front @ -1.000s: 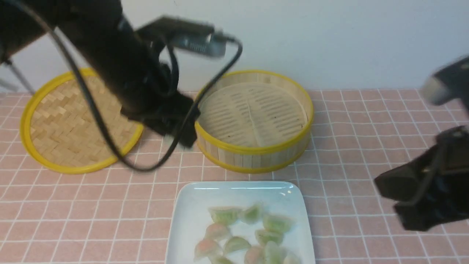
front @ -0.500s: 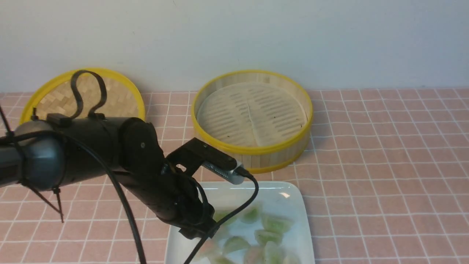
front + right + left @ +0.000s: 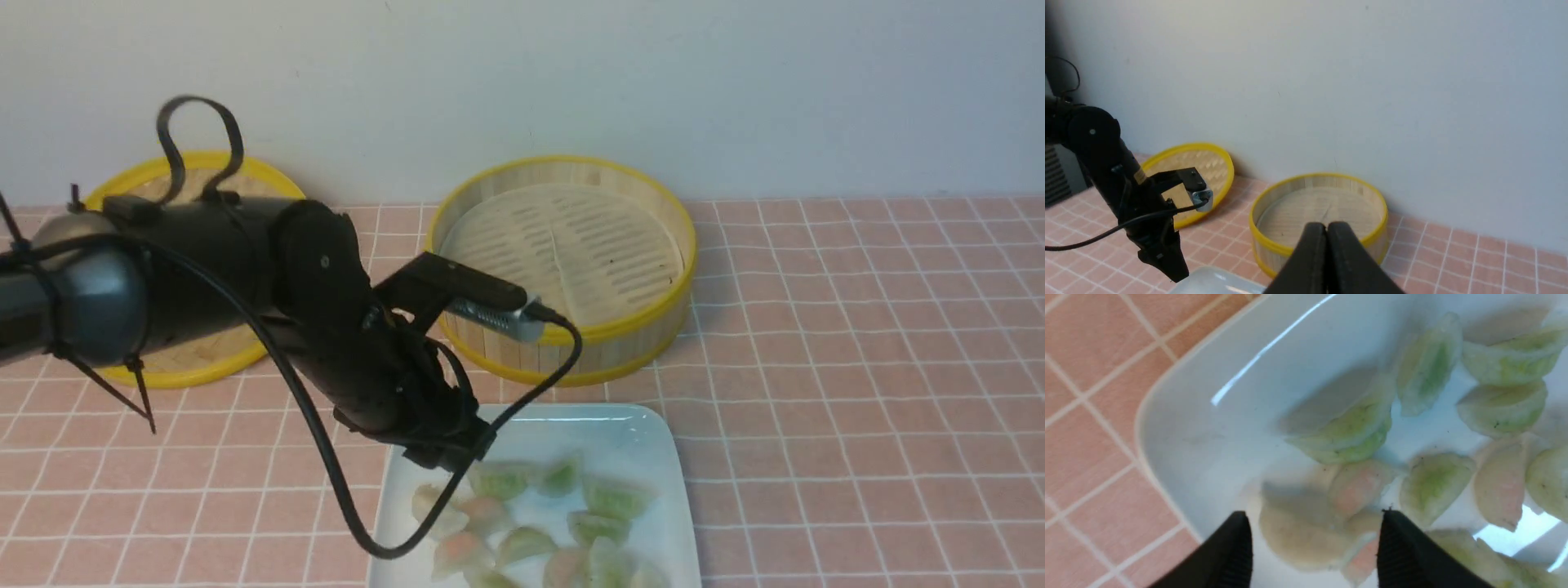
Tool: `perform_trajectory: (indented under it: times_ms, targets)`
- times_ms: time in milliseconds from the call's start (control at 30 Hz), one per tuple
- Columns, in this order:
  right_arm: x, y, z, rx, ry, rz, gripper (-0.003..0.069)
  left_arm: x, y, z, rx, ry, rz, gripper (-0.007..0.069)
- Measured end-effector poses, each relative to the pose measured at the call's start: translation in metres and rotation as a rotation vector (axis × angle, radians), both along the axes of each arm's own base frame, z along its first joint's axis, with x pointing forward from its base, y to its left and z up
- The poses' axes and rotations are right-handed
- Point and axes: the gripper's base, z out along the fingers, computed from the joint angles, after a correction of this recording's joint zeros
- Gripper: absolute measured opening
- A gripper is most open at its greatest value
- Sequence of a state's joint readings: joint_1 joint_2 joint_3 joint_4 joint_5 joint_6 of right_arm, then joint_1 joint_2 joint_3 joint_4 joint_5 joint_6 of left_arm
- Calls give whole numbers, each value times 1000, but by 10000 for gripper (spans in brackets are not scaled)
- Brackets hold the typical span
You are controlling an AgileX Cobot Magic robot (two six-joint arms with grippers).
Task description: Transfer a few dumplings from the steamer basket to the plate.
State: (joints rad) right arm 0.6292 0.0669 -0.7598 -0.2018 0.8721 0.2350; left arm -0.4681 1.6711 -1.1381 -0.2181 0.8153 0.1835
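The steamer basket [image 3: 563,339] stands at the back with a bare slatted floor; the right wrist view shows this basket [image 3: 1274,245] too. One pale cream dumpling [image 3: 430,502] lies on the left side of the white plate [image 3: 649,441]. My left gripper [image 3: 447,459] hangs just over it, open. In the left wrist view that dumpling [image 3: 1298,539] rests on the plate [image 3: 1188,428] under the gap of the left gripper [image 3: 1314,514], with space beside one finger. My right gripper [image 3: 1327,224] is shut and empty, raised in front of the basket, out of the front view.
Several green-filled and pink-filled dumplings [image 3: 612,498] crowd the plate's middle and right. The flat woven lid [image 3: 204,363] leans at the back left by the wall. My left arm's cable [image 3: 457,523] loops over the plate's left edge.
My left arm swung from beside the basket down to the plate, then lifted slightly. A pale dumpling now lies on the plate's left side. The right arm left the front view.
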Motion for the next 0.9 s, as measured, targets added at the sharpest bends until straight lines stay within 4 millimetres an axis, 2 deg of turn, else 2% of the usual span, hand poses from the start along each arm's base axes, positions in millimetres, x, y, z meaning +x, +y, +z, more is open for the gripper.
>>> perform_trajectory:
  times_ms: [33,67,100,133,167,267,367,500,567,667,733,900]
  targets:
    - [-1,0,0,8,-12,2,-15,0,1,2,2,-1,1,300]
    - [-4,-2,-10,39,-58,10,-15,-6,6,20,9,-32,13,185]
    - [-4,-2,-9,42,-64,11,-15,-7,7,22,12,-36,12,171]
    - [-3,0,-15,62,-86,18,-15,-15,12,40,1,-76,15,83]
    - [-1,2,-19,74,-88,23,-15,-23,16,54,-15,-114,16,46]
    - [5,8,-27,91,-72,35,-15,-54,30,90,-95,-226,30,2]
    - [9,12,-30,108,-93,50,-15,-98,52,118,-209,-396,53,-6]
    - [11,14,-30,126,-127,62,-15,-147,77,126,-326,-585,80,-6]
    - [11,15,-30,133,-131,66,-15,-172,91,122,-392,-690,103,-6]
    - [11,15,-30,134,-129,68,-15,-195,104,114,-463,-786,135,-6]
    - [11,15,-30,134,-129,68,-15,-207,111,106,-506,-826,158,-6]
    - [11,15,-30,135,-131,68,-15,-215,115,99,-544,-828,187,-6]
